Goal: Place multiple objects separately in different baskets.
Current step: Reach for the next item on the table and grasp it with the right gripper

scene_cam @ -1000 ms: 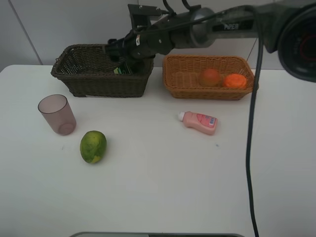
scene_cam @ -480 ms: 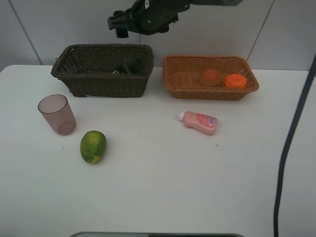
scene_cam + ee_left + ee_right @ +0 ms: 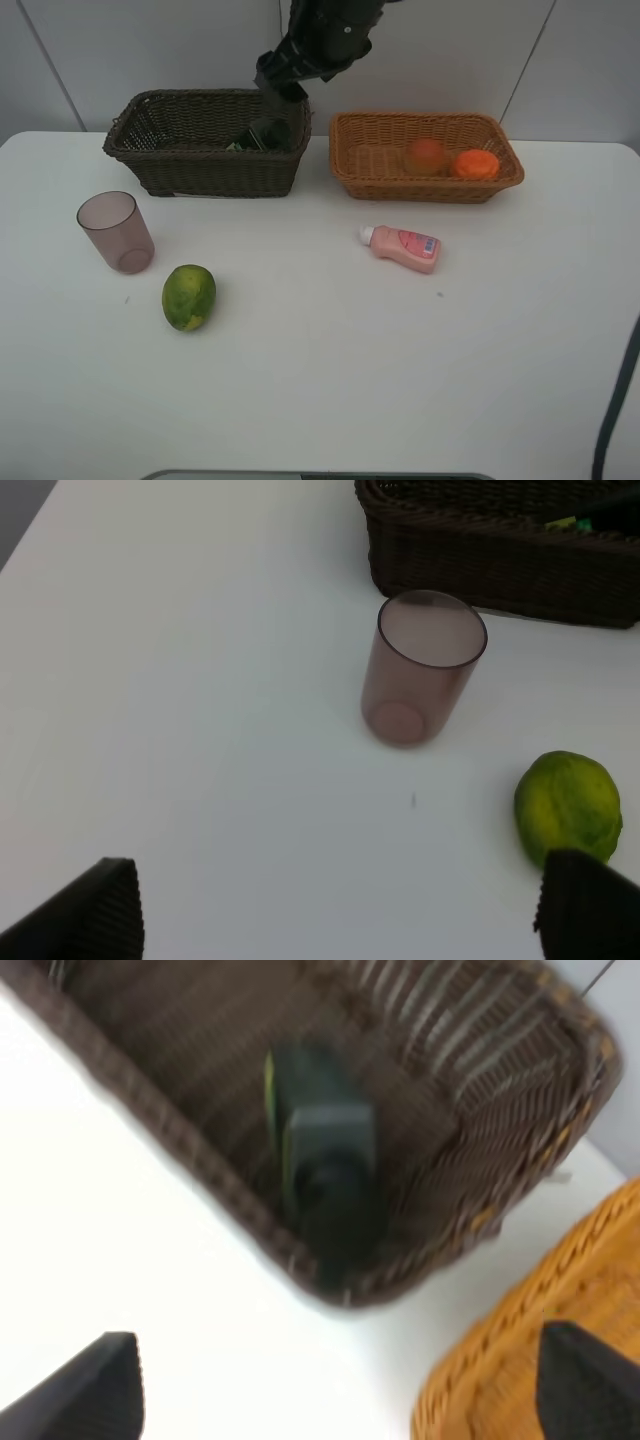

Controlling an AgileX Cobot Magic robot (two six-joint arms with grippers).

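The black bottle (image 3: 266,132) lies in the dark brown basket (image 3: 200,170). My right gripper (image 3: 282,78) hangs open and empty above that basket's right end. Its wrist view looks down on the black bottle (image 3: 325,1160) between the spread fingertips (image 3: 92,1380). The peach-like fruit (image 3: 427,155) and the orange (image 3: 476,163) sit in the tan basket (image 3: 370,160). On the table lie the pink bottle (image 3: 403,246), the green-yellow fruit (image 3: 189,296) and the upright mauve cup (image 3: 116,231). My left gripper (image 3: 340,920) is open, short of the cup (image 3: 425,665) and the fruit (image 3: 568,805).
Both baskets stand side by side at the table's far edge, against a white wall. A dark cable (image 3: 615,410) hangs at the right edge of the high view. The tan basket (image 3: 540,1360) shows at one corner of the right wrist view.
My right arm has lifted up out of the dark basket and drawn back to the right. The black bottle stays lying inside. Nothing on the table has moved.
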